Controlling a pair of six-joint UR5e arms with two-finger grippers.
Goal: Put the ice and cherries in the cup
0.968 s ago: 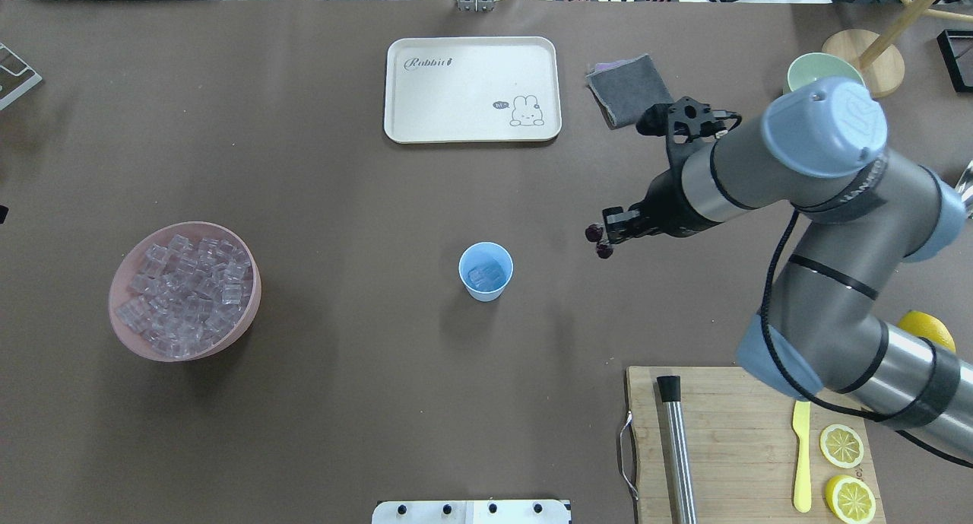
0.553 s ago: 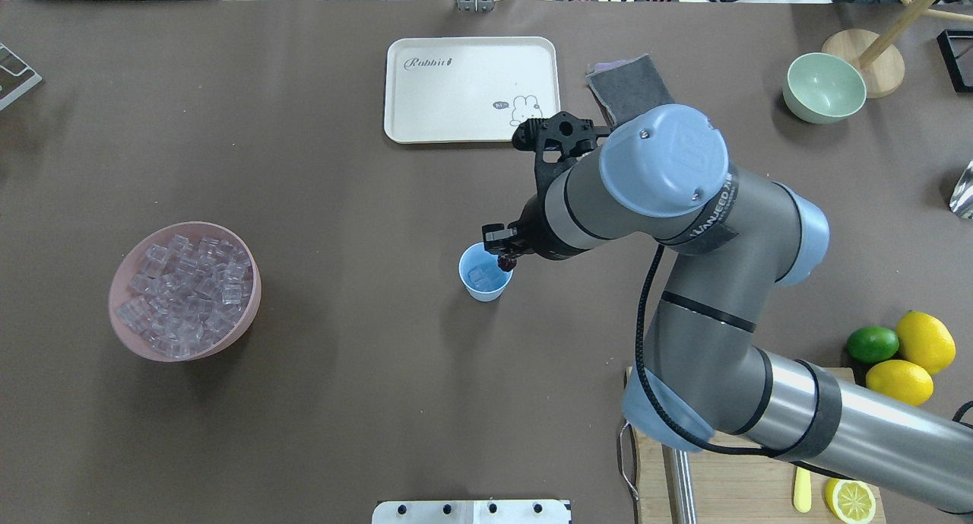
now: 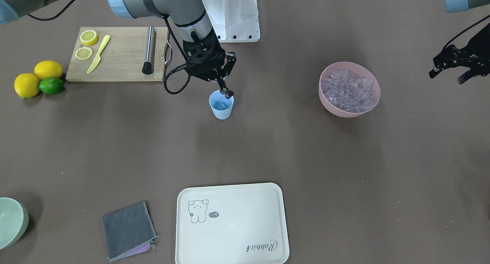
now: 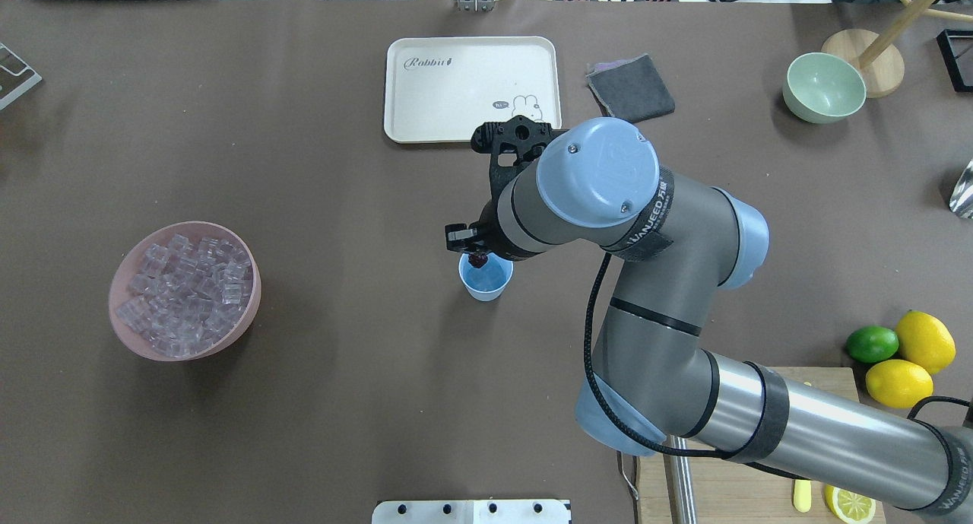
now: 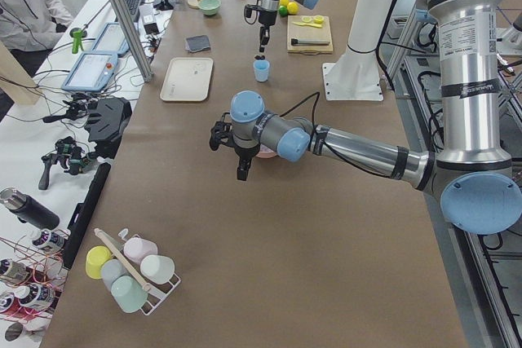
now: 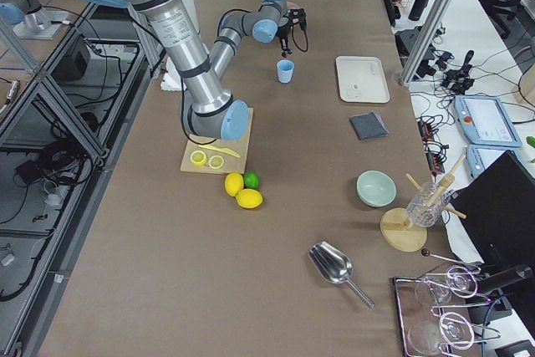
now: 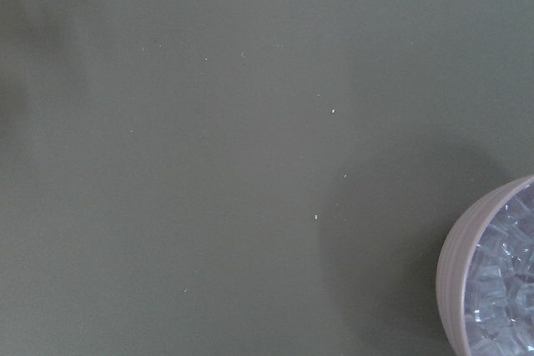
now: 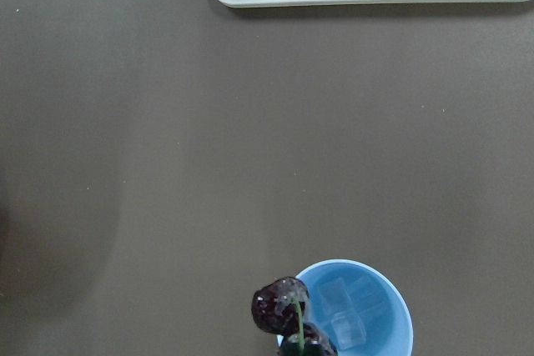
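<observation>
Currently, the right gripper is clenched on the cherries, which hang from its fingertips just above the rim of the cup. The ice lies in the cup, directly below this gripper. The left gripper hangs well apart, fingers spread and empty, near the pink bowl.

Even, diffuse overhead lighting; bright exposure in exterior views. Matte brown table: no glare. Soft, faint shadows beside pink bowl and cup. Small glints on ice, cherries, metal scoop. Side views: wide-angle bowing of uprights toward edges. Left wrist view dim, grey, low contrast, bowl rim soft. Right wrist view sharper.
</observation>
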